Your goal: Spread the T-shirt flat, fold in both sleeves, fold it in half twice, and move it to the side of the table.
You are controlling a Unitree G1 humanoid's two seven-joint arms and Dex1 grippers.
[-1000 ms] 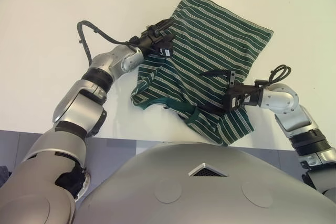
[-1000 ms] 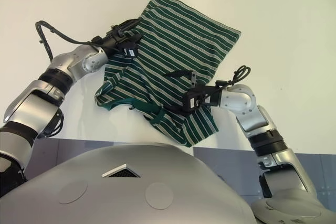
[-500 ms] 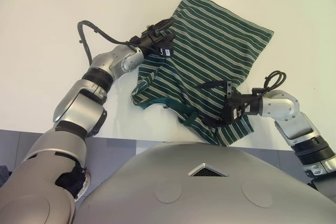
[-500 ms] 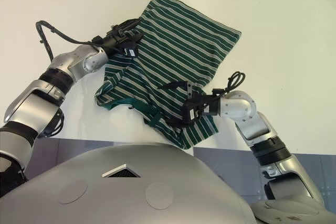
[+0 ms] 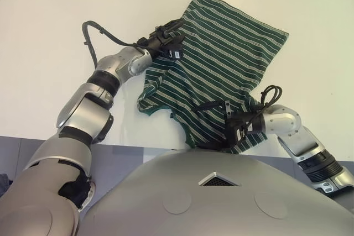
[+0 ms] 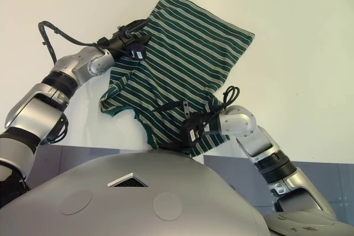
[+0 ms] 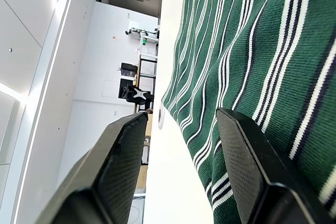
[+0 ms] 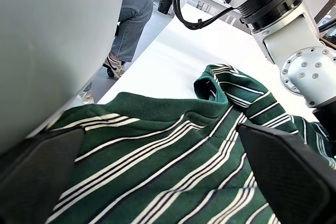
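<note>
Green striped T-shirt [image 5: 221, 53]: lies on the white counter [image 5: 50, 20], running from the far middle toward the near edge. The far half is fairly smooth. The near half is rumpled, with a bunched corner [image 5: 150, 100] on the robot's left.
Left gripper [image 5: 174, 30]: rests at the shirt's left edge, toward its far end. Its fingers are apart and straddle the hem. The wrist view shows no cloth pinched between them.
Right gripper [image 5: 217, 124]: hangs over the crumpled near end, close to the counter's front edge. Its fingers are spread wide above the neckband [image 8: 157, 109], with nothing held.
Done so far: the shirt is partly laid out and its far hem is roughly straight.
Left to do: almost everything. The near end needs pulling flat. Neither sleeve can be made out as folded in. Both halvings and the move to the side remain.
Stage, as I judge it: the first step, spreading, is not yet finished.
Likely need: a firm hold on the near cloth before tugging it smooth.
</note>
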